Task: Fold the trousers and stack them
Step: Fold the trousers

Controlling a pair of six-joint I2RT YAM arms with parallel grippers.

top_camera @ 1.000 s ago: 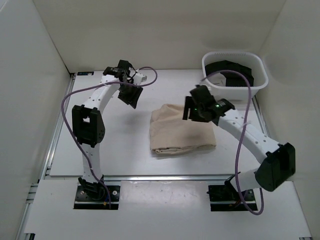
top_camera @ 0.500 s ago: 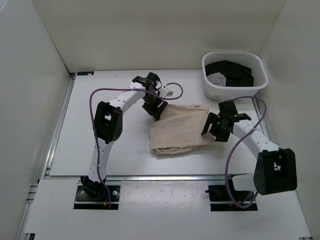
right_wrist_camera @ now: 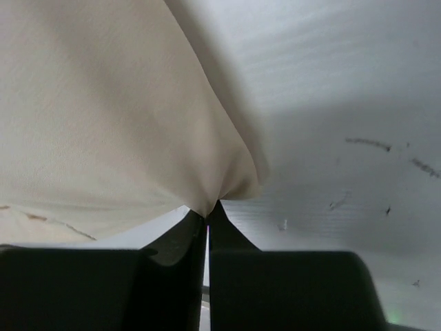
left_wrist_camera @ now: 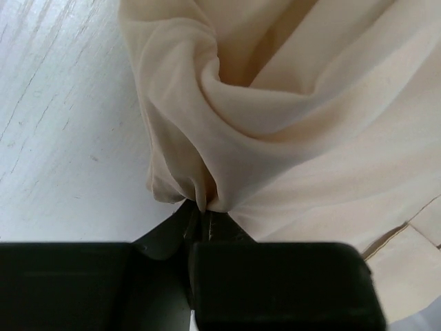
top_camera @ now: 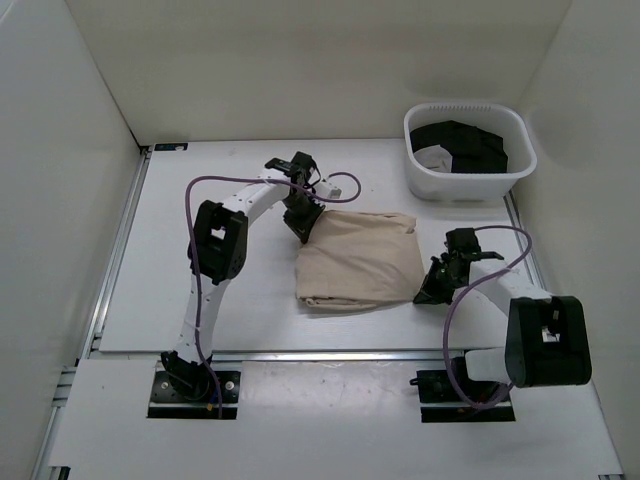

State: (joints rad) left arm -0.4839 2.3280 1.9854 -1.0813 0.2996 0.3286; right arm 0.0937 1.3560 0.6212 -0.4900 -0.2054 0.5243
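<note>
I'm watching the right gripper [top_camera: 428, 294] pinching the near-right corner of the trousers [top_camera: 360, 262], jaws closed on cloth, nearer than the white basket [top_camera: 468, 186]. The folded trousers are lying on the table [top_camera: 180, 290], near-left of that basket. The left gripper [top_camera: 305, 232] is clamping their far-left corner, well left of the basket.

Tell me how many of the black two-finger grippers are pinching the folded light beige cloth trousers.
2. The left gripper pinches the trousers at their far left corner; the right gripper pinches their near right corner. Neither is hidden.
</note>
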